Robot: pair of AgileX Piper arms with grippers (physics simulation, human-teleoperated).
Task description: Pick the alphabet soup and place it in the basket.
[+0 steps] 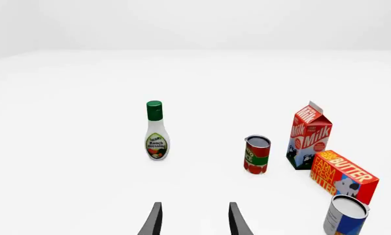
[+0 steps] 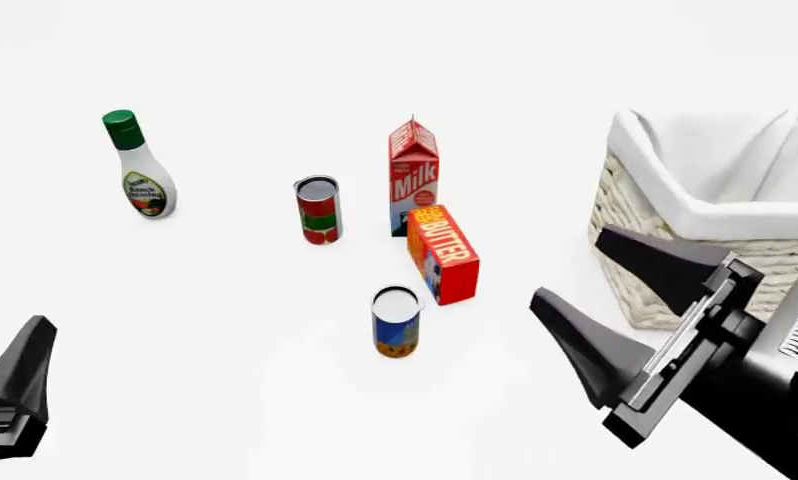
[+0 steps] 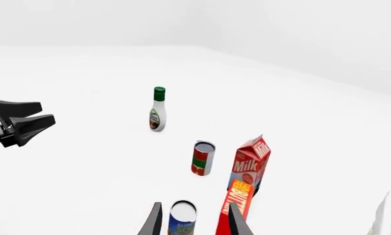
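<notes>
**Blue soup can stands free on the table, both grippers clear of it**

Much is cut off. The large square cream wicker basket with white cloth lining (image 2: 719,215) runs out of the front view at its right edge, so its far side and floor are not visible; in the right wrist view only a pale sliver of it shows at the lower corner. The left gripper (image 2: 12,400) sits at the front view's lower left with only its black fingers in frame, and the front view alone does not settle its opening. In the left wrist view its two dark fingertips (image 1: 155,220) stand apart with bare white table (image 2: 212,330) between them, so the jaws are spread and hold nothing. The right gripper (image 2: 613,300) comes in from the lower right, tilted, its two black fingers wide apart and empty, just in front of the basket's near wall.

The small cylindrical can with blue label, orange-brown band and silvery-white top (image 2: 396,321) stands upright near the middle of the table, left of the basket and well apart from it. In the right wrist view it is partly cut by the frame. Just behind it a red and orange butter box (image 2: 443,253) lies tilted, near a red and white milk carton (image 2: 414,177). A red can with a green band (image 2: 318,209) stands left of the carton, and a white ranch dressing bottle with a green cap (image 2: 142,166) further towards the table's far left.
</notes>
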